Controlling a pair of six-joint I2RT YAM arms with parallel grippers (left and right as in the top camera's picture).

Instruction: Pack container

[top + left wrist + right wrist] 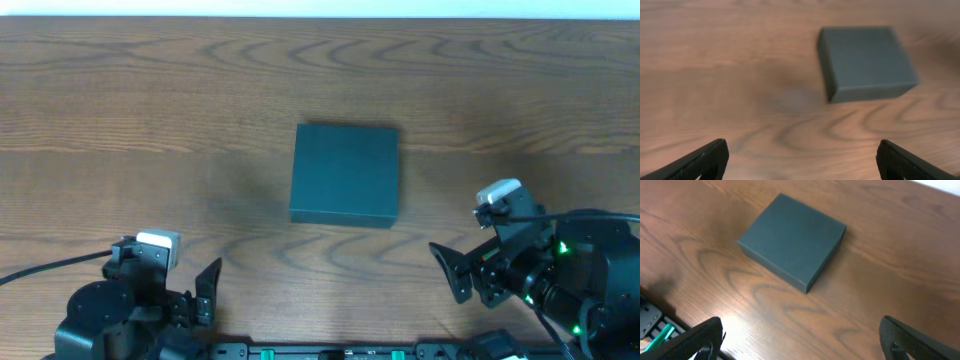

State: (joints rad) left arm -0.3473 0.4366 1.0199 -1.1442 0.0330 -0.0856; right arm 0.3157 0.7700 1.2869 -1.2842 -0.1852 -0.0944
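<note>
The container (345,173) is a dark green-black rectangular box, lid closed, lying flat in the middle of the wooden table. It also shows in the left wrist view (865,62) and in the right wrist view (792,240). My left gripper (205,290) is open and empty near the front edge, left of the box; its fingertips frame bare wood in the left wrist view (801,160). My right gripper (450,270) is open and empty near the front edge, right of the box, over bare wood in the right wrist view (802,340). No snack packets are in view.
The wooden table (150,120) fills the views. A black rail with green parts (340,352) runs along the front edge between the arm bases; part of it shows at the lower left of the right wrist view (652,330).
</note>
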